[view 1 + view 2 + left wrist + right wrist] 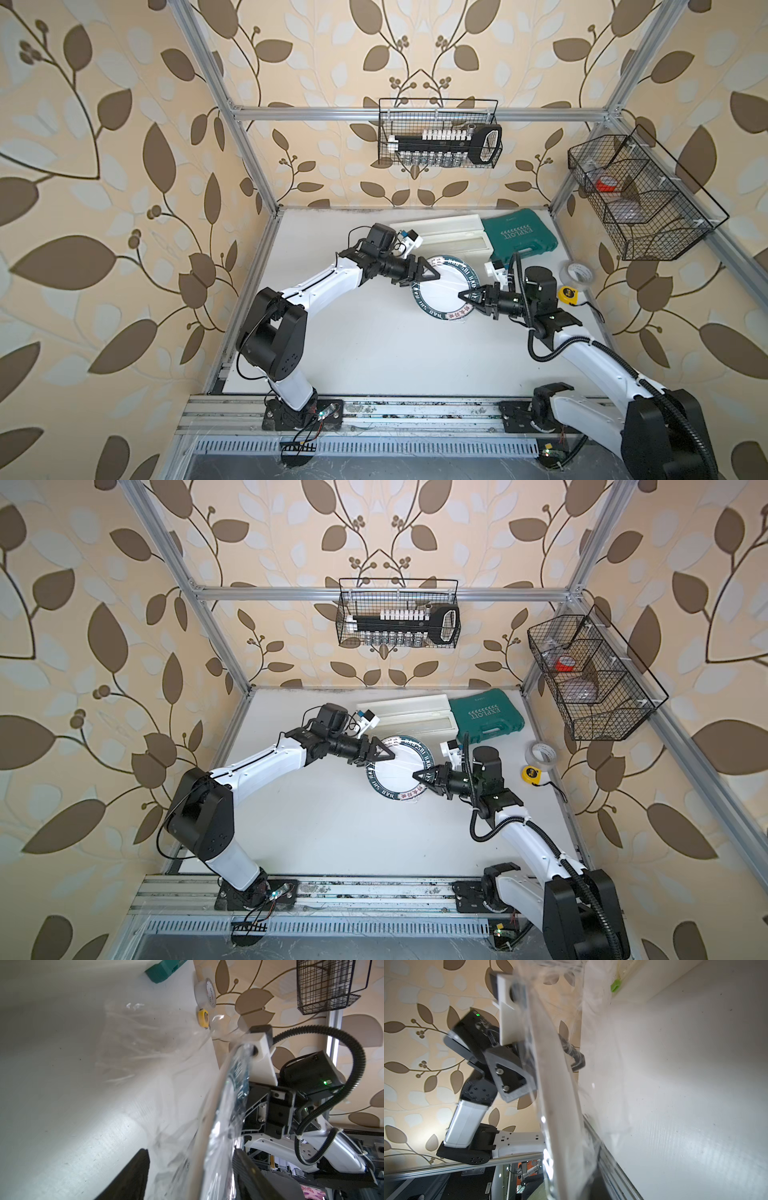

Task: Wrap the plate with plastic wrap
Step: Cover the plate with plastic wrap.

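Mid-frame in both top views, the plate [442, 291] hangs clear of the table, my right gripper [463, 296] clamped on its rim. My left gripper [433, 271] straddles the opposite rim, jaws apart. The plastic wrap [145, 1043] trails loose underneath, so I judge we're at the tucking step, and next I need a gentle pinch on that film.

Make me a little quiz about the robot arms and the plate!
1. True or false: the plate lies inside a wire basket.
2. Which thing is yellow? A the tape roll, B the tape measure, C the case.
3. Fill in: the right gripper is shut on the ____.
Key: 1 false; 2 B; 3 plate.
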`<state>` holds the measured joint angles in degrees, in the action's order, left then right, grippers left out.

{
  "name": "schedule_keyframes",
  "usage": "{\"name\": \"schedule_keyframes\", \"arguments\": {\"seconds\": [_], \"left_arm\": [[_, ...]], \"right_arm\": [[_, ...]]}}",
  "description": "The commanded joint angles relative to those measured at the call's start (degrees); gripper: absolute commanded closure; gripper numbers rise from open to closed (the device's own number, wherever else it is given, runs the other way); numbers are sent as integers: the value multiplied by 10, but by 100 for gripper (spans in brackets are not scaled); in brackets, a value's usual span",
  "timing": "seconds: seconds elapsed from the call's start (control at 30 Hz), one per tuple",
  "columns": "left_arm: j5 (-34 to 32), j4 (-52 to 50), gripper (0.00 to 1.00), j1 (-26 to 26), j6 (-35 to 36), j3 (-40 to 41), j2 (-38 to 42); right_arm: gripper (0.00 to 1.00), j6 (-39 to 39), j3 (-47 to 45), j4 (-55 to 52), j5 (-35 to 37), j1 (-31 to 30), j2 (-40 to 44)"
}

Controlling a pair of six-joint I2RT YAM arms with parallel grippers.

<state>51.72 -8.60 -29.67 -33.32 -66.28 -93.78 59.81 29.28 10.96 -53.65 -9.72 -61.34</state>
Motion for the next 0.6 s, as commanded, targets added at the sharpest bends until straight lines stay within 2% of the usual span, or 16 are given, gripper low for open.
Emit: {"name": "schedule_keyframes", "arguments": {"seconds": [0.0,0.17,0.27,0.4,0.43,0.5,0.57], "left_arm": [[43,164,38,0,-113,41,63],[25,328,52,3,-251,92,71],[16,365,64,1,-282,107,69],[27,361,80,1,-276,116,69],[31,355,84,1,-269,118,69],[41,333,92,3,-252,115,67],[54,312,97,13,-232,110,66]], "right_arm": [[100,42,10,84,10,0,-7],[100,61,6,102,23,-3,-12],[100,75,-1,103,55,-10,-1],[100,91,-7,114,86,-21,1],[98,93,-7,117,86,-21,-1],[87,91,-4,122,78,-21,-4],[70,79,2,114,62,-20,-6]]}}
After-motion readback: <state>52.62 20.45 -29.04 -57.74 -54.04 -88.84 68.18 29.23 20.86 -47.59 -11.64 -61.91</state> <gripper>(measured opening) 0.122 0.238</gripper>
